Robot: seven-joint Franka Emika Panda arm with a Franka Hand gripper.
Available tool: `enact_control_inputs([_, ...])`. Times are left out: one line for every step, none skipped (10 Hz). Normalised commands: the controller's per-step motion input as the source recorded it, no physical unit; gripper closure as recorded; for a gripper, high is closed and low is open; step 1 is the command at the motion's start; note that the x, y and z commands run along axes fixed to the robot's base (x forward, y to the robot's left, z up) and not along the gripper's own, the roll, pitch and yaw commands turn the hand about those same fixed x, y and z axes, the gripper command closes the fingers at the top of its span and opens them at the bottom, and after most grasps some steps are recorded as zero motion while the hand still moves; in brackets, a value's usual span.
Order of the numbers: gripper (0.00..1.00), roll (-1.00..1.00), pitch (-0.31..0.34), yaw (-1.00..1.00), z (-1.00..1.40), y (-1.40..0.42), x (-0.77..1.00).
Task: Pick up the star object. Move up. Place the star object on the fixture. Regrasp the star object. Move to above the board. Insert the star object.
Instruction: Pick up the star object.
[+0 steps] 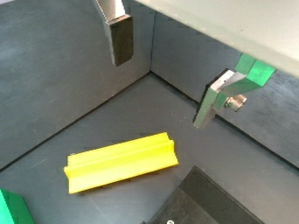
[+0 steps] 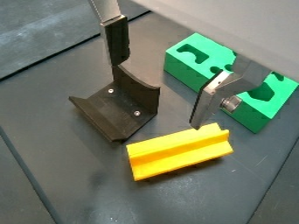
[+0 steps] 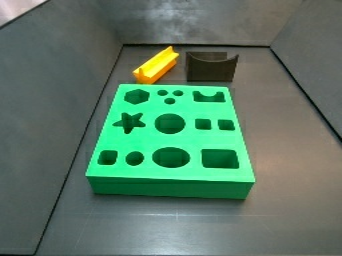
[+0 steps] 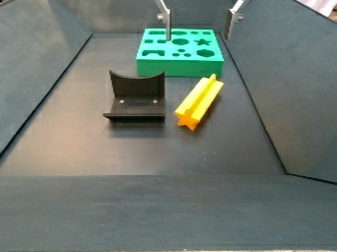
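1. Silver finger plates with dark pads frame both wrist views, and we see the gripper [image 2: 160, 74] spread wide with nothing between its fingers [image 1: 121, 39].
2. We find the star object [image 2: 177, 151] lying flat on the grey floor below the gripper, apart from both fingers; it also shows in a wrist view [image 1: 121, 163] as a yellow ridged bar.
3. We see the fixture [image 2: 119, 104] just beside the star object, below one finger, dark with a curved notch.
4. We see the board [image 2: 222, 79] behind the other finger, bright green, resting on the floor.
5. In a side view, we see only the two fingertips of the gripper [image 4: 200, 11] at the upper edge, above the board [image 4: 180, 52], while the star object [image 4: 200, 101] and fixture [image 4: 134, 96] lie side by side nearer the camera.
6. In a side view, we see the star object [image 3: 156, 63] and fixture [image 3: 211, 65] beyond the board [image 3: 171, 130].
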Motion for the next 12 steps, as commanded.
enact_control_inputs([0.00,-0.05,0.019,-0.11,-0.59,-0.34,0.11])
enact_control_inputs([0.00,0.00,0.029,-0.15,-0.92,-0.70,0.16])
enact_control_inputs([0.00,-0.04,-0.091,-0.08,-0.88,-0.65,0.00])
enact_control_inputs([0.00,-0.08,-0.280,-0.27,-0.64,-0.31,-0.62])
enact_control_inputs([0.00,0.05,0.000,-0.84,-0.71,-0.36,0.00])
enact_control_inputs([0.00,0.07,0.033,-0.83,-0.61,-0.34,0.00])
enact_control_inputs([0.00,0.03,0.003,-0.89,-0.70,-0.27,0.00])
enact_control_inputs([0.00,0.00,-0.050,-0.80,-0.77,-0.32,-0.07])
enact_control_inputs([0.00,-0.16,-0.203,-0.40,-0.36,-0.22,0.08])
enact_control_inputs([0.00,-0.03,-0.040,0.00,-0.07,-0.15,0.00])
enact_control_inputs([0.00,0.01,0.000,0.00,0.00,0.00,0.00])
enact_control_inputs([0.00,-0.02,-0.044,0.00,-0.18,0.00,-0.15])
